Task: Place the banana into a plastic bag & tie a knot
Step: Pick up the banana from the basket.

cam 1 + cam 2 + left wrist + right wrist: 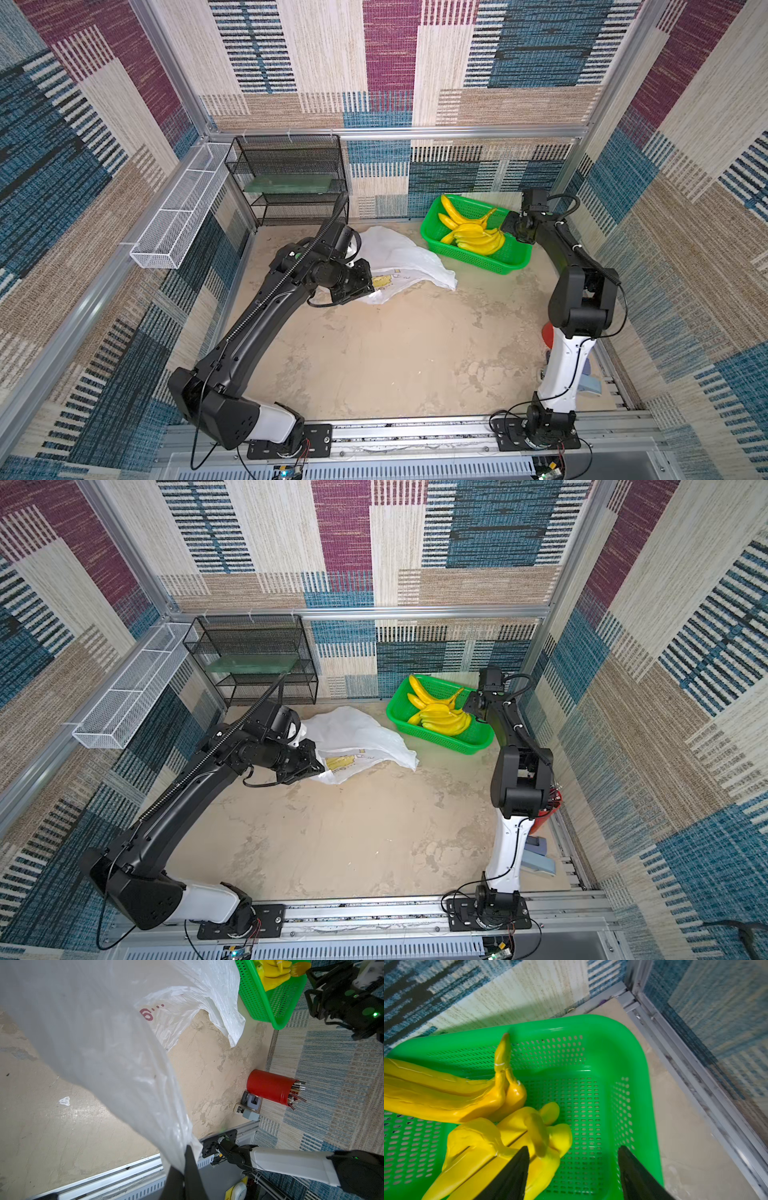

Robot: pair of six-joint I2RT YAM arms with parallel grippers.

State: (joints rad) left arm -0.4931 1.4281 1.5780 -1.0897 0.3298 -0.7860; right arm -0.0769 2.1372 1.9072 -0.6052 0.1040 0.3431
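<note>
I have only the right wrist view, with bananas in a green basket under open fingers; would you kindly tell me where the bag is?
Observer: The bag lies crumpled on the table, close beside the basket, between it and the left arm.
Operator: Thank you. Is the left arm holding it?
Observer: Yes. In the left wrist view the left gripper is shut on an edge of the bag.
Operator: Is a banana inside it yet?
Observer: I see none. All the bananas sit in the basket, and the yellow patch on the bag is a print.
</note>
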